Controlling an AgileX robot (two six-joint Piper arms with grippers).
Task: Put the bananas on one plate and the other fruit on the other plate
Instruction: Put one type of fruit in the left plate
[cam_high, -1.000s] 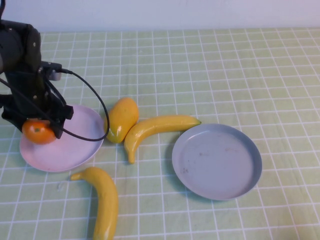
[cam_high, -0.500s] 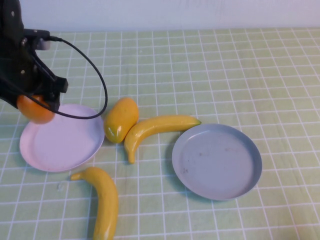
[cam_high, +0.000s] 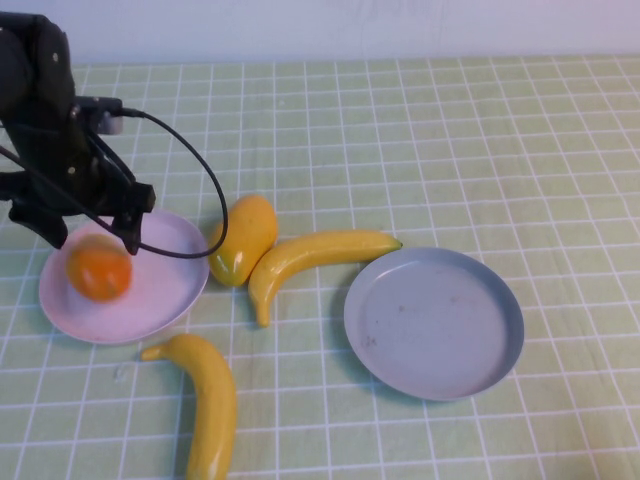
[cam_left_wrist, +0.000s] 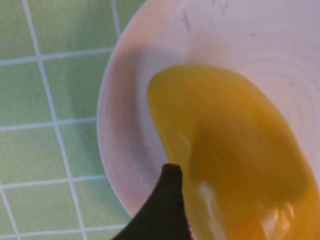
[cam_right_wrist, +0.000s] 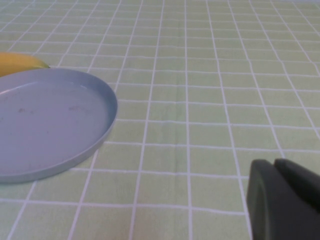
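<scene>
One mango-like fruit (cam_high: 99, 274) lies on the pink plate (cam_high: 160, 290), and we see the left gripper (cam_high: 85, 225) poised just above it, jaws spread wide and holding nothing. We judge the release complete; to finish cleanly, we would lift straight up so no finger nudges the fruit off the rim. A second mango-like fruit (cam_high: 242, 239) sits just beside the plate, touching one banana (cam_high: 310, 257). The other banana (cam_high: 205, 395) lies nearer us; the grey-blue plate (cam_high: 434, 322) is empty. The right gripper (cam_right_wrist: 280, 200) is parked apart, closed and empty.
</scene>
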